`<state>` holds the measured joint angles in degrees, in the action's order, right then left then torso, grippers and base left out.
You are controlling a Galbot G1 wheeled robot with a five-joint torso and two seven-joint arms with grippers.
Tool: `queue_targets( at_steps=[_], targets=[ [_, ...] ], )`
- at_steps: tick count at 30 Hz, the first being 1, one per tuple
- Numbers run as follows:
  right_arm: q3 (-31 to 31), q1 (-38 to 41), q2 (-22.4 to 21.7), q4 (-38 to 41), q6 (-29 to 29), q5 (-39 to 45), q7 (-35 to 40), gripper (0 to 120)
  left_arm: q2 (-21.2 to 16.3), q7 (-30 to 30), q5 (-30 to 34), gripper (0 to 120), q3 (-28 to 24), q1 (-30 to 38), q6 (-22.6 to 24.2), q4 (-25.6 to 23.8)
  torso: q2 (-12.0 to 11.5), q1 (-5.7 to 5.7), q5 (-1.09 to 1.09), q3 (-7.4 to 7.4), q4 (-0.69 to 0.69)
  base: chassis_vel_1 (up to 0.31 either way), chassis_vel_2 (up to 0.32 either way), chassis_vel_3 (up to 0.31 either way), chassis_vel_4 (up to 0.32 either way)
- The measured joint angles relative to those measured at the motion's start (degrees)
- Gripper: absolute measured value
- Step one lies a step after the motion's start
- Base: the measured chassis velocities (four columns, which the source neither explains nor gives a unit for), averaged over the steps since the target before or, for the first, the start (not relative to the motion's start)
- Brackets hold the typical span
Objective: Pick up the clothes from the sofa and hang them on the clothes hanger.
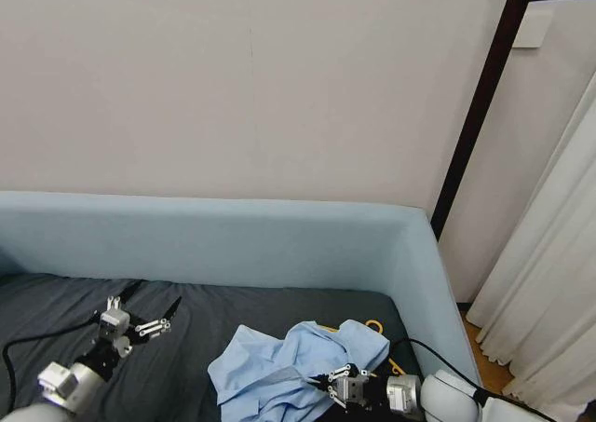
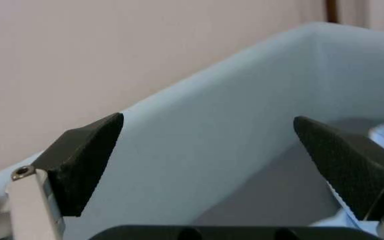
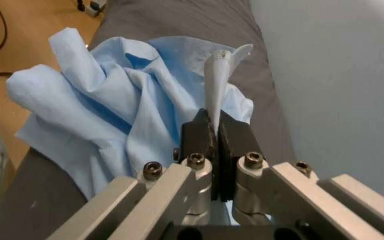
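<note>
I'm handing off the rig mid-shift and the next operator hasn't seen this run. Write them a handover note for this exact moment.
Right gripper: shut on a fold of the crumpled light blue shirt, low over the seat's right end.
Left gripper: open, holding nothing, above the dark grey seat cushion, to the shirt's left.
Shirt: lying in a heap on the pale blue sofa; a yellow piece, possibly a hanger, peeks out from under it.
Done: grasp made.
Left: lift the shirt off the sofa and hang it.
</note>
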<state>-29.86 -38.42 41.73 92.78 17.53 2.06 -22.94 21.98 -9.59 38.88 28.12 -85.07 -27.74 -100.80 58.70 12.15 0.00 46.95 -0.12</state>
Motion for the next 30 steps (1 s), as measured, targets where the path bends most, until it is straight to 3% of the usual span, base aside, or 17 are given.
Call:
queue_targets(
  at_steps=[3,5,8,9,12,13,14,16,18,19,21,22,24,25,30],
  targets=[
    [-2.6,2.3,2.2,-1.3,2.2,-1.6,0.0,0,-5.5,-5.1,1.3,100,-0.6,-0.2,-1.3,1.9,0.0,0.00,-0.01,0.00,0.09,0.000,0.000,0.000,0.000],
    [-3.3,2.8,2.7,-1.4,2.4,-1.8,0.0,0,-6.8,-6.4,1.9,100,-1.4,0.3,-1.3,2.2,0.0,0.00,-0.02,0.00,0.09,0.000,0.000,0.000,0.000],
    [-3.8,3.0,3.0,-0.7,2.6,-2.0,0.0,0,-9.5,-11.5,3.0,100,-10.7,7.4,-0.7,4.1,0.0,0.00,0.00,0.00,0.02,0.000,0.000,0.000,0.000],
    [-3.8,3.0,3.0,-0.7,2.6,-2.0,0.0,0,-9.5,-11.5,3.0,100,-10.7,7.4,-0.7,4.1,0.0,0.00,0.00,0.00,0.02,0.000,0.000,0.000,0.000],
    [-2.9,2.2,2.3,0.2,2.6,-2.0,0.1,0,-7.7,-15.9,3.5,100,-29.7,23.6,-0.7,7.9,0.0,0.00,-0.05,0.00,0.09,0.000,0.000,0.000,0.000],
    [-2.6,2.1,2.1,0.2,2.6,-2.0,0.1,0,-6.7,-16.5,3.6,100,-33.7,27.7,-0.8,8.9,0.0,0.00,-0.03,0.00,0.08,0.000,0.000,0.000,0.000],
    [-2.6,2.1,2.1,0.2,2.6,-2.0,0.1,0,-6.7,-16.5,3.6,100,-33.7,27.7,-0.8,8.9,0.0,0.00,-0.03,0.00,0.08,0.000,0.000,0.000,0.000],
    [-1.0,1.0,1.4,0.6,2.6,-1.9,0.2,0,-0.9,-18.9,3.6,100,-50.6,45.2,-2.1,14.8,0.0,-0.01,-0.03,0.00,0.05,0.000,0.000,0.000,0.000],
    [0.5,0.2,1.0,0.7,2.6,-1.9,0.4,0,3.7,-20.4,3.8,99,-59.3,56.3,-2.8,19.5,0.0,-0.01,-0.05,0.00,0.01,0.000,0.000,0.000,0.000],
    [0.5,0.2,1.0,0.7,2.6,-1.9,0.4,0,3.7,-20.4,3.8,99,-59.3,56.3,-2.8,19.5,0.0,-0.01,-0.05,0.00,0.01,0.000,0.000,0.000,0.000],
    [1.9,-0.9,0.7,1.0,2.5,-1.8,0.6,0,8.3,-21.7,4.6,99,-66.2,64.2,-3.2,23.6,0.0,0.00,0.09,0.00,0.00,0.000,0.000,0.000,0.000],
    [3.2,-1.7,0.6,1.1,2.5,-1.8,0.6,0,12.2,-23.3,5.0,99,-71.6,69.4,-3.6,27.2,0.0,0.00,0.02,0.00,0.01,0.000,0.000,0.000,0.000],
    [5.0,-3.1,0.3,1.3,2.6,-1.7,0.7,0,17.3,-25.2,5.5,99,-77.0,74.8,-4.3,32.2,0.0,0.00,-0.01,0.01,0.00,0.000,0.000,0.000,0.000],
    [5.0,-3.1,0.3,1.3,2.6,-1.7,0.7,0,17.3,-25.2,5.5,99,-77.0,74.8,-4.3,32.2,0.0,0.00,-0.01,0.01,0.00,0.000,0.000,0.000,0.000],
    [9.7,-7.8,-0.4,1.9,3.1,-2.1,0.9,0,30.1,-31.5,5.0,98,-85.9,82.9,-7.0,45.9,0.0,0.00,0.02,0.01,0.01,0.000,0.000,0.000,0.000]
  ],
)
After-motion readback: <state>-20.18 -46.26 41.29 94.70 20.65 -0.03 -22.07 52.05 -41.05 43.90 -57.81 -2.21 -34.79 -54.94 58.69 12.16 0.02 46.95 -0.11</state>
